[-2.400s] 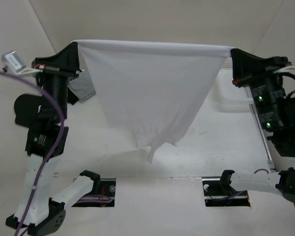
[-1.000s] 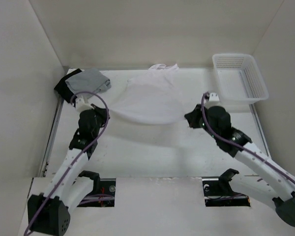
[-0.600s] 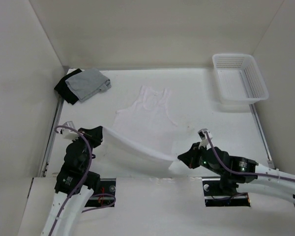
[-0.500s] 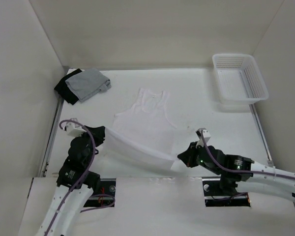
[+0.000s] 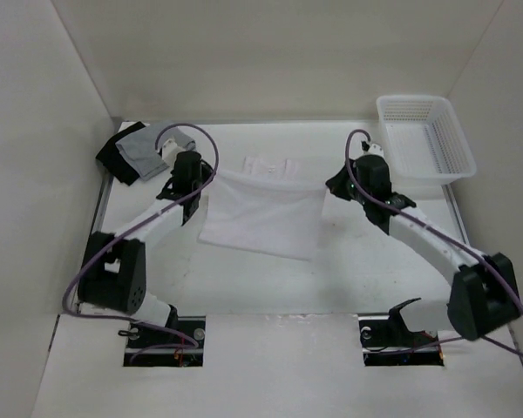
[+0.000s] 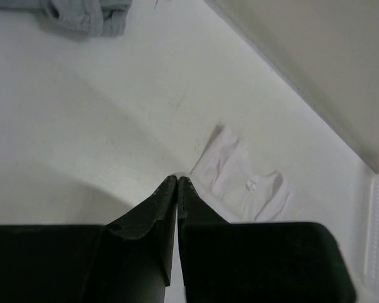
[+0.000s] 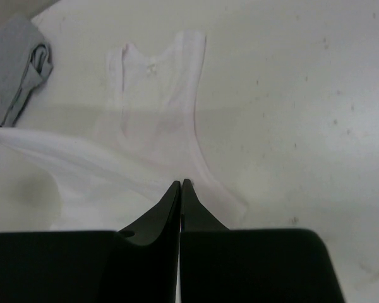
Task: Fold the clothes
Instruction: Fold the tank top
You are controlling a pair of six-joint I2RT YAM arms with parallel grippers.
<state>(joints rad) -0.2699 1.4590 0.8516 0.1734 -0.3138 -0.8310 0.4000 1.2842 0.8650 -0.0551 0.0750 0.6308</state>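
Observation:
The clothes [image 5: 261, 213], a thin white tank top, hang as a sheet between my two grippers over the middle of the table. Its upper edge is stretched taut from one gripper to the other. My left gripper [image 5: 206, 180] is shut on the left corner of that edge, and my right gripper [image 5: 329, 186] is shut on the right corner. The shoulder straps [image 5: 266, 164] lie flat on the table just beyond the raised edge. In the right wrist view the clothes [image 7: 151, 126] spread ahead of the shut right gripper [image 7: 180, 183]. In the left wrist view the straps [image 6: 240, 183] show past the shut left gripper [image 6: 177, 178].
A grey folded garment [image 5: 148, 148] lies on a black folded one [image 5: 113, 161] at the far left corner. A white plastic basket [image 5: 423, 139] stands at the far right. White walls close in the table on three sides.
Both arms have swung from the near edge toward the far side, carrying the garment's near edge up and over its body toward the straps.

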